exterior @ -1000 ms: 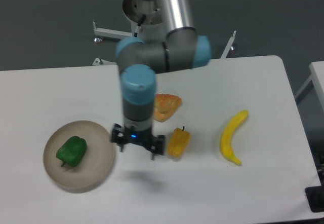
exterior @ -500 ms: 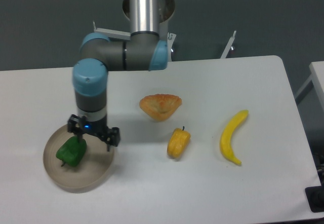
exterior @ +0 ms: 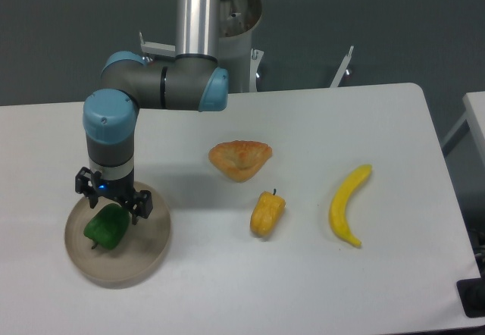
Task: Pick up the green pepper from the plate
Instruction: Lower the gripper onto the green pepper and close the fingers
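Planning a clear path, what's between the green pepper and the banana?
The yellow pepper lies between the green pepper and the banana in the fixed camera view.

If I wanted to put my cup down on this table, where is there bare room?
Bare tabletop runs along the near edge below the yellow pepper and banana, and across the far right corner. It is crowded at the left, where the gripper hangs over the green pepper on the plate.

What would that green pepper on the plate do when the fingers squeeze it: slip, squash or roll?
The green pepper looks glossy, so it may slip a little in the gripper above it. Its blocky, lobed shape suggests it would wobble rather than roll far, and the raised rim of the plate should catch it. It seems to hold a firm shape, so probably stiff, not squashy.
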Controlling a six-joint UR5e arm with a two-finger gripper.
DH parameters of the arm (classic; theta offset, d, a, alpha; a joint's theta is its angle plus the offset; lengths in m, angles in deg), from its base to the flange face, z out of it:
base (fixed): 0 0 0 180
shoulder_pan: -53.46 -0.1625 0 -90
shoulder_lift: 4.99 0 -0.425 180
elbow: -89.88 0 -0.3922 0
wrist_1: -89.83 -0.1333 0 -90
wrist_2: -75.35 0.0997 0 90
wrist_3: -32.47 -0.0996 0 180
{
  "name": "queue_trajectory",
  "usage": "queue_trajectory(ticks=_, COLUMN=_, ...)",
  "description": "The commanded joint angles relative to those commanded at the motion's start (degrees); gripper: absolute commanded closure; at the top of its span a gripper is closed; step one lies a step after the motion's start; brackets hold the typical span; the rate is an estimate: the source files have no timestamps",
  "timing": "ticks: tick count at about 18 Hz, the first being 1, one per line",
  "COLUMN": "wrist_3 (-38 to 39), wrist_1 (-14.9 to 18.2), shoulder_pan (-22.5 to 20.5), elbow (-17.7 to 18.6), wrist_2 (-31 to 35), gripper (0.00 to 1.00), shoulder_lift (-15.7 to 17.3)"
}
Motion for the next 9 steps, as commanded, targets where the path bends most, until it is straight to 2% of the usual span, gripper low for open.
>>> queue_trajectory(ticks=9, wrist_3=0.0, wrist_1=-0.09, shoulder_pan=0.44, elbow=-0.44, wrist_2=0.09, gripper=0.0, shoulder_lift=-0.79)
